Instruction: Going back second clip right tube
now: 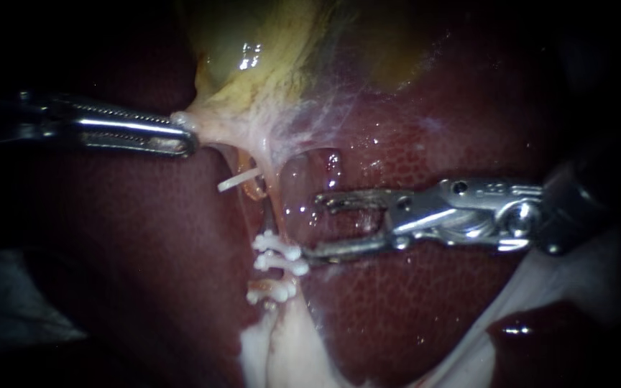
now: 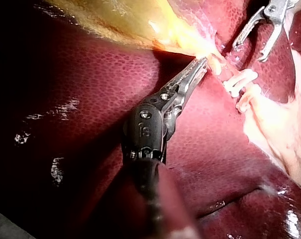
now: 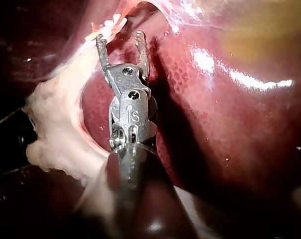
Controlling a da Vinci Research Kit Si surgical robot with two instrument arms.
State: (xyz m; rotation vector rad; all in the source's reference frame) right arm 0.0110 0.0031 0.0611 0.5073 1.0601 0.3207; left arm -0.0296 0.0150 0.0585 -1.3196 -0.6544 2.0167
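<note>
White plastic clips [image 1: 279, 264] sit stacked across the pale thin tube [image 1: 270, 219], below the yellowish gallbladder [image 1: 267, 79]. The silver right instrument [image 1: 313, 226] stands just beside the tube, jaws wide apart and empty. The silver left instrument [image 1: 188, 138], above the tube, has its jaws closed on gallbladder tissue.

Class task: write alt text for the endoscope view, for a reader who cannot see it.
The right instrument, open, lies over the liver with its tip beside three stacked white clips. The left instrument is shut on the pale lower edge of the gallbladder.
</note>
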